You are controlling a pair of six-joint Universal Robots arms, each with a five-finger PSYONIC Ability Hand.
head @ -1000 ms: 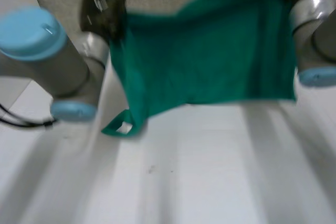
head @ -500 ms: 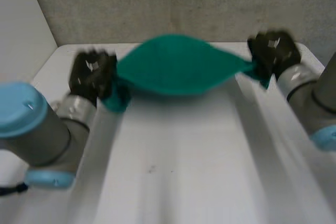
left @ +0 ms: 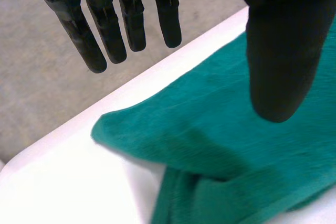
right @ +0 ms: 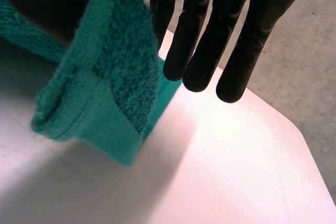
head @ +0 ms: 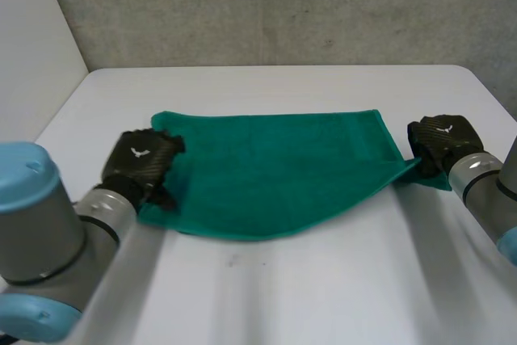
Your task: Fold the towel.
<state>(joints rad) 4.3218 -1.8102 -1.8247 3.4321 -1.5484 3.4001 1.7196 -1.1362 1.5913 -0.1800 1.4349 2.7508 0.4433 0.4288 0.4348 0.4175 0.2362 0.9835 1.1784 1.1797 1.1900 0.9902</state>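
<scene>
The green towel point(head: 275, 171) lies doubled on the white table point(head: 283, 296), its curved fold line toward me. My left hand point(head: 141, 163) hovers at the towel's left end. In the left wrist view its fingers point(left: 131, 19) are straight, the thumb stands apart, and the towel point(left: 236, 145) lies loose beneath them. My right hand point(head: 443, 141) is at the towel's right corner, which is lifted a little off the table. In the right wrist view that towel corner point(right: 105, 77) hangs pinched between the thumb and the fingers point(right: 210, 35).
A grey wall point(head: 283, 6) runs along the table's far edge and a pale panel point(head: 32, 38) stands at its left side. Bare tabletop lies in front of the towel and behind it.
Both hands swung the raised towel forward and down onto the table, where it now lies doubled. My left hand has let go of its corner; the right still holds its corner.
</scene>
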